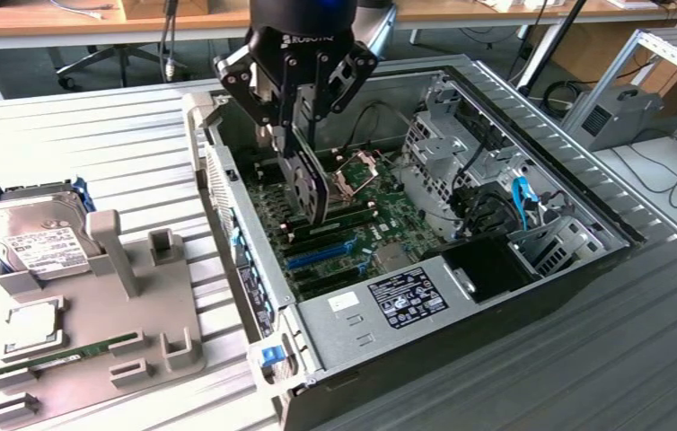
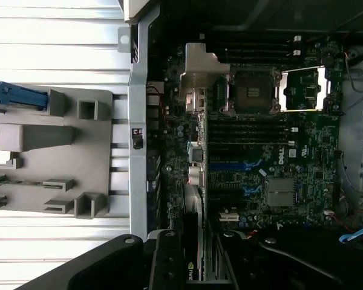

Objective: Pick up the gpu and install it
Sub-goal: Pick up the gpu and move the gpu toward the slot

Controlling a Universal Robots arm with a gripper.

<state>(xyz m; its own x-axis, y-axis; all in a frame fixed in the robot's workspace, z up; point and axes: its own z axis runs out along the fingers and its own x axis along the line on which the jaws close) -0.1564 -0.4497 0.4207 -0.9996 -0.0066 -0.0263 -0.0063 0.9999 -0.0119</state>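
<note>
Hanging edge-on at upper centre of the exterior view, the gpu [image 1: 306, 184] is pinched by the gripper [image 1: 300, 121] over the motherboard [image 1: 374, 202] in the open case [image 1: 554, 166]. The pickup looks done, but the card does not yet look seated.

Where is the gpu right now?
The gpu hangs on edge in the gripper, over the motherboard in the open case, near the wall on the exterior view's left.

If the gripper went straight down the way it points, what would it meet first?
The graphics card held in the gripper would touch first, probably on the motherboard slots inside the open computer case. Depth is hard to judge.
</note>
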